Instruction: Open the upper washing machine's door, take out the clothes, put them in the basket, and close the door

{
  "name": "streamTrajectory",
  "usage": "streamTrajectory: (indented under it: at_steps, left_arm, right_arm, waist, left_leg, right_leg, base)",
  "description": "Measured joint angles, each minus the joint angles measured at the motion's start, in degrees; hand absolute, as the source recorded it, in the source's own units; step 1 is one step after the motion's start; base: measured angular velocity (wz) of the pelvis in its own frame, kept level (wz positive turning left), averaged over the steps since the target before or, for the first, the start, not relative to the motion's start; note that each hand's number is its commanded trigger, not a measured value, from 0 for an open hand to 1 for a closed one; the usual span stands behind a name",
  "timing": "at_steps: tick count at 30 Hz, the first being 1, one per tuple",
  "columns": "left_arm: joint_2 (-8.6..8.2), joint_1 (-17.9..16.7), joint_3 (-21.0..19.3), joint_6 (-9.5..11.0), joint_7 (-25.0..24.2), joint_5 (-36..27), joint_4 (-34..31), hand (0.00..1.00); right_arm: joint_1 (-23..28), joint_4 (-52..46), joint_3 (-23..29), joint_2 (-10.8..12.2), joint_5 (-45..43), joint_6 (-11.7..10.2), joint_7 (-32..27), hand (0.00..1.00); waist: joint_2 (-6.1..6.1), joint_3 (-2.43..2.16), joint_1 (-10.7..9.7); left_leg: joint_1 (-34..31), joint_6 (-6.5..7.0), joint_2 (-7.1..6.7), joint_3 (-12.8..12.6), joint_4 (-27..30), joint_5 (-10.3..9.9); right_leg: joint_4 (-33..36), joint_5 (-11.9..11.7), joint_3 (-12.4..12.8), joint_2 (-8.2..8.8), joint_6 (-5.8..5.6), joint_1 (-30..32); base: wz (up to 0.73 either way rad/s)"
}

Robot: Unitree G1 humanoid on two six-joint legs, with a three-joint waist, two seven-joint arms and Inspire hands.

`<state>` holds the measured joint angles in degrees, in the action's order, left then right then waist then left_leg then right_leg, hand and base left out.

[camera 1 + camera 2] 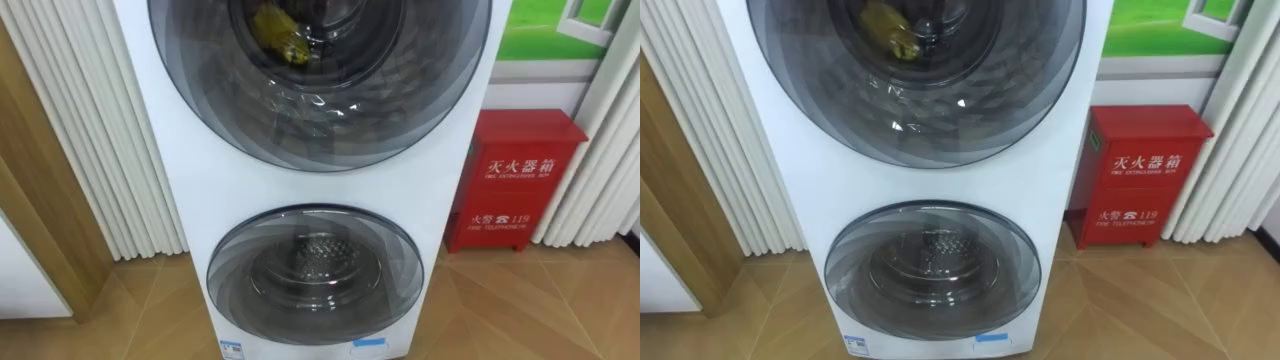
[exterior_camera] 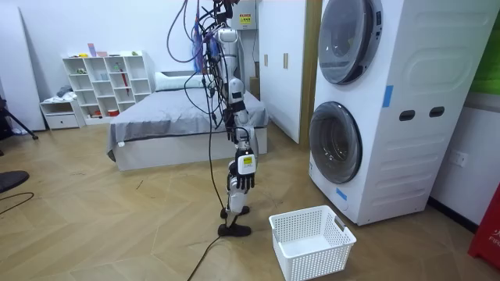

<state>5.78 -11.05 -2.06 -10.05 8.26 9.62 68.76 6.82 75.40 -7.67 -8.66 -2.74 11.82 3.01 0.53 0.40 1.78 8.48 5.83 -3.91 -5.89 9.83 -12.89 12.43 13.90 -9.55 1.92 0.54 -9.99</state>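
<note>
Right hand (image 2: 242, 182) hangs low at the robot's near side in the room view, its state too small to tell; the robot stands upright on the wood floor, facing the machine (image 1: 190, 180), well apart from it; a white basket (image 2: 316, 264) sits on the floor between robot and machine, just beside the robot's feet; both round doors are closed; a yellow-green garment (image 1: 280, 38) lies inside the upper drum, behind the upper door (image 1: 320, 110); the lower door (image 1: 315, 240) shows a bare metal drum; a red box (image 1: 515, 180) stands right of the machine; a bed (image 2: 180, 125) lies behind the robot.
</note>
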Motion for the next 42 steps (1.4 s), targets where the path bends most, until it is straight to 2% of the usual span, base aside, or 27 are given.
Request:
streamTrajectory:
  at_steps: [16, 20, 22, 24, 25, 27, 29, 31, 32, 33, 35, 36, 40, 42]
  left_arm:
    - [0.01, 0.41, -0.11, 0.82, 1.77, -0.04, -0.09, 0.0]
    - [0.01, 0.65, -0.13, 0.86, 1.76, -0.1, -0.09, 0.0]
    - [0.04, 1.06, -0.72, 0.97, 1.72, -0.02, -0.71, 0.0]
    - [0.08, 1.05, -2.6, 1.56, 1.57, -0.03, -1.68, 0.0]
    - [0.16, 1.15, -3.8, 2.04, 1.57, -0.1, -2.23, 0.0]
    - [0.76, 1.66, -4.65, 3.09, 1.51, -0.89, -2.5, 0.0]
    - [1.34, 1.9, -4.73, 4.35, 1.5, -1.96, -2.3, 0.0]
    - [2.21, 2.66, -4.69, 4.63, 1.5, -2.98, -2.57, 0.0]
    - [2.46, 2.61, -4.61, 4.65, 1.5, -3.09, -2.77, 0.0]
    - [2.87, 2.43, -4.64, 4.58, 1.54, -3.07, -3.55, 0.0]
    - [3.2, 2.44, -4.65, 4.5, 1.54, -2.99, -3.64, 0.0]
    - [3.19, 2.47, -4.58, 4.21, 1.53, -2.77, -3.64, 0.0]
    - [3.3, 2.59, -4.76, 4.12, 1.53, -3.22, -3.68, 0.0]
    - [3.63, 2.41, -4.75, 4.01, 1.41, -3.21, -3.99, 0.0]
  right_arm:
    - [0.03, 0.22, 0.04, -0.12, 0.69, -0.93, -1.09, 0.0]
    - [-0.04, 0.25, 0.05, -0.3, 1.13, -1.45, -1.76, 0.0]
    - [-0.77, -0.03, 0.09, -0.92, 1.18, -1.45, -2.06, 0.0]
    - [-1.18, -3.55, 2.31, -2.35, 0.23, -1.01, -2.4, 0.0]
    - [-1.65, -8.24, 6.14, -3.32, 0.99, -1.14, -3.17, 0.0]
    - [-4.74, -14.16, 9.27, -4.31, 4.8, -2.45, -4.92, 0.0]
    - [-9.19, -18.38, 10.55, -5.37, 9.84, -4.64, -4.93, 0.0]
    - [-13.8, -24.97, 11.4, -6.26, 16.3, -5.77, -5.07, 0.0]
    - [-14.63, -26.77, 11.36, -6.35, 16.7, -6.13, -5.13, 0.0]
    - [-15.78, -30.68, 11.37, -6.49, 16.85, -6.44, -5.56, 0.0]
    - [-17.33, -35.11, 11.37, -6.87, 17.16, -6.75, -5.91, 0.0]
    - [-18.31, -36.91, 11.37, -7.32, 18.32, -6.82, -6.21, 0.0]
    - [-22.71, -38.98, 11.42, -8.42, 19.39, -6.89, -7.84, 0.0]
    - [-24.64, -39.63, 11.41, -8.82, 19.75, -6.81, -8.7, 0.0]
  waist:
    - [-0.11, 0.03, -0.31]
    - [0.19, -0.03, -0.18]
    - [0.39, 0.18, 0.26]
    - [0.57, 0.28, 0.14]
    - [0.77, 0.41, 0.06]
    - [1.36, 0.58, -0.03]
    - [2.0, 0.55, 0.07]
    - [2.99, 0.02, 0.25]
    - [3.07, -0.03, 0.3]
    - [3.66, -0.16, 0.29]
    - [4.16, 0.03, 0.72]
    - [4.5, -0.19, 1.45]
    - [4.47, -0.26, 1.79]
    - [4.44, -0.45, 1.82]
  left_leg:
    - [-0.27, -0.04, 0.0, -0.02, -0.2, -0.05]
    - [-0.39, -0.04, -0.02, -0.07, -0.25, -0.05]
    - [-0.46, -0.04, 0.01, -0.28, -0.29, -0.05]
    - [-0.72, -0.04, -0.01, -0.29, -0.28, -0.05]
    - [-0.8, -0.03, -0.03, -0.41, -0.26, -0.04]
    - [-0.78, -0.05, 0.08, -0.7, -0.19, -0.03]
    - [-0.98, -0.11, 0.14, -0.76, -0.07, 0.03]
    - [-1.22, -0.2, 0.32, -0.77, 0.18, 0.09]
    - [-1.36, -0.22, 0.38, -0.68, 0.22, 0.1]
    - [-1.79, -0.23, 0.39, -0.37, 0.5, 0.11]
    - [-1.95, -0.24, 0.39, -0.2, 0.77, 0.12]
    - [-2.03, -0.24, 0.33, -0.19, 0.86, 0.12]
    - [-2.4, -0.24, 0.18, 0.19, 0.88, 0.12]
    - [-2.85, -0.24, 0.17, 0.29, 0.88, 0.12]
  right_leg:
    - [-0.74, -0.07, 0.04, -0.08, 0.09, -0.21]
    - [-0.72, -0.07, 0.01, -0.04, 0.09, -0.18]
    - [-0.73, -0.08, 0.09, -0.03, 0.09, 0.01]
    - [-0.72, -0.11, 0.09, 0.01, 0.11, 0.1]
    - [-0.78, -0.16, 0.02, 0.0, 0.17, 0.19]
    - [-0.87, -0.26, 0.05, -0.05, 0.33, 0.45]
    - [-0.94, -0.35, 0.14, -0.17, 0.45, 0.85]
    - [-2.08, -0.94, 0.08, -0.48, 0.62, 0.81]
    - [-2.11, -1.02, -0.06, -0.52, 0.64, 0.87]
    - [-2.12, -1.04, -0.1, -0.52, 0.65, 1.0]
    - [-2.53, -1.21, -0.05, -0.58, 0.58, 0.92]
    - [-2.79, -1.32, -0.06, -0.55, 0.51, 0.87]
    - [-2.8, -1.49, -0.8, -0.27, 0.24, 0.95]
    - [-2.78, -1.51, -0.72, -0.25, 0.21, 1.2]
  base:
    - [0.0]
    - [0.0]
    - [-0.05]
    - [-0.04]
    - [-0.06]
    - [-0.08]
    - [-0.02]
    - [0.02]
    - [0.11]
    - [0.13]
    - [0.06]
    - [0.0]
    - [0.06]
    - [0.02]
